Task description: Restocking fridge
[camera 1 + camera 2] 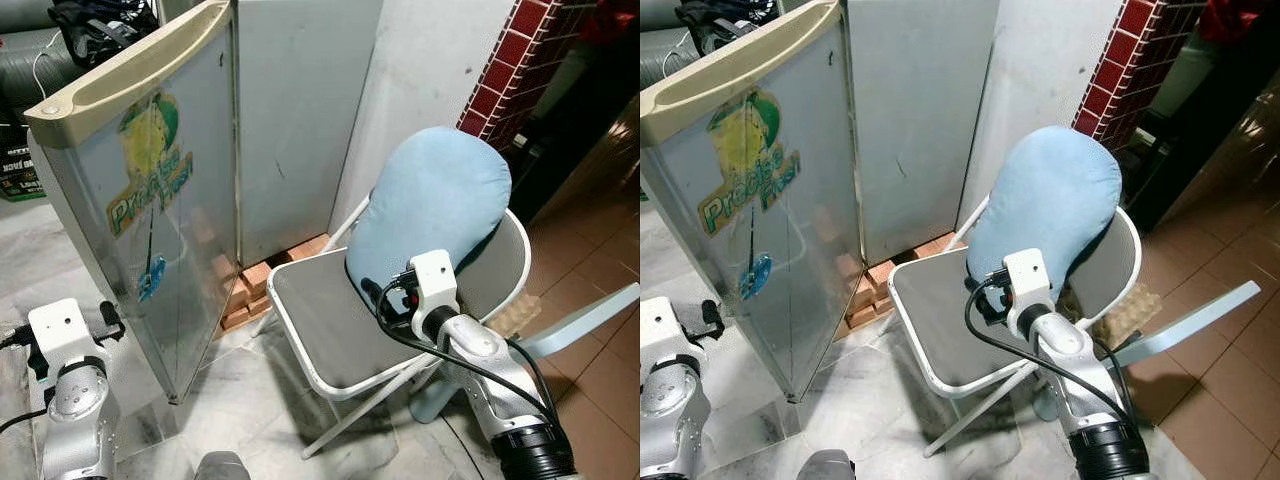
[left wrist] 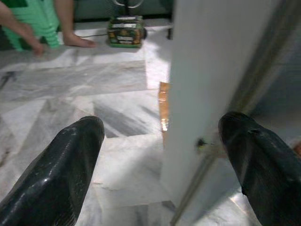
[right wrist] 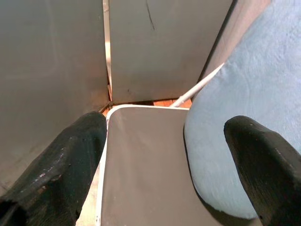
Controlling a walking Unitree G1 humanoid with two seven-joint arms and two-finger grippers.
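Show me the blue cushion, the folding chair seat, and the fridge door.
blue cushion (image 1: 435, 205): left eye view, middle of its face.
folding chair seat (image 1: 335, 320): left eye view, bare grey seat.
fridge door (image 1: 750, 190): right eye view, on the sticker.

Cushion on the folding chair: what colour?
Light blue cushion, plain, no pattern. Clearest in the left eye view, leaning against the chair back.

A folding chair (image 1: 330, 330) with a blue cushion (image 1: 430, 215) blocks my right side; the open fridge door (image 1: 140, 210) stands before my left, marble floor (image 2: 70, 94) beyond.
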